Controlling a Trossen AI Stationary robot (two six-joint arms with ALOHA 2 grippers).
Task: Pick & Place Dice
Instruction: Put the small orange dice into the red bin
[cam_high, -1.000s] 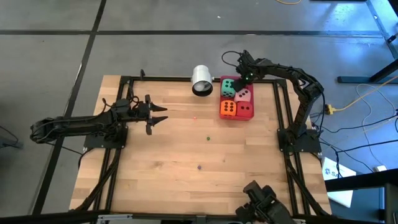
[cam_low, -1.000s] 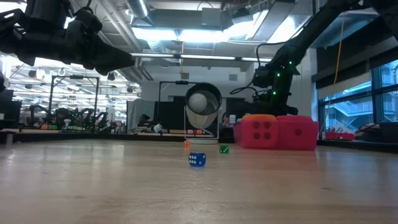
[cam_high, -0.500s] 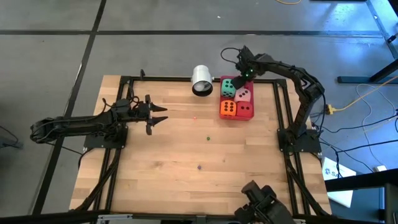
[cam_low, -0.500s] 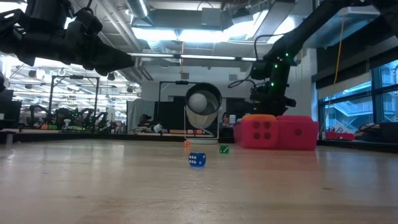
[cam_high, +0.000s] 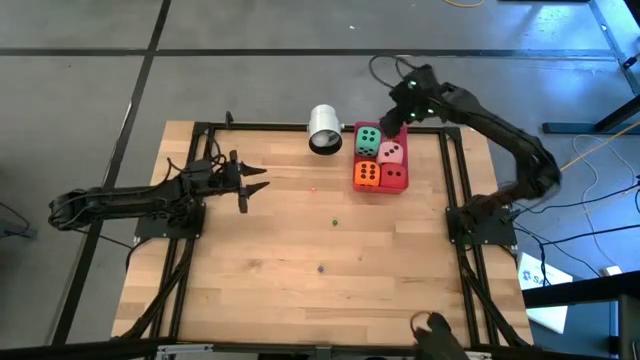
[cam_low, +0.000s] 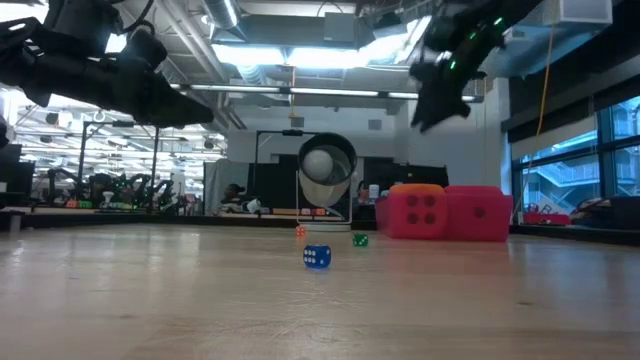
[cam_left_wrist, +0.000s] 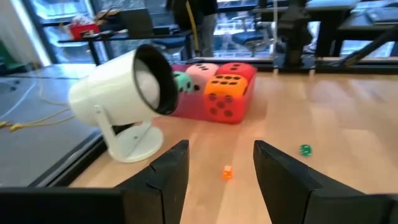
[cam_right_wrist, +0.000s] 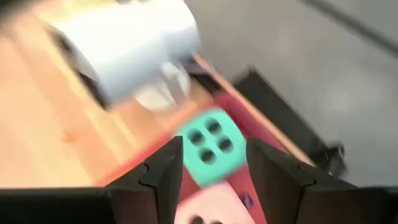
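High view: four dice, green (cam_high: 368, 139), pink (cam_high: 392, 153), orange (cam_high: 366, 174), red (cam_high: 393, 177), sit packed in the red tray (cam_high: 383, 189) by the counter's (cam_high: 300, 260) far edge. Right gripper (cam_high: 400, 117) has risen clear, so the last placement looks done.

Low view: right gripper hangs high above the tray.

Wrist views: both jaws part-open, empty; left gripper (cam_left_wrist: 214, 171) waits near the white lamp.

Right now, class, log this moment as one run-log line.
right pincer: open, empty, above green die | left pincer: open, waiting mid-table | four dice: grouped on red tray
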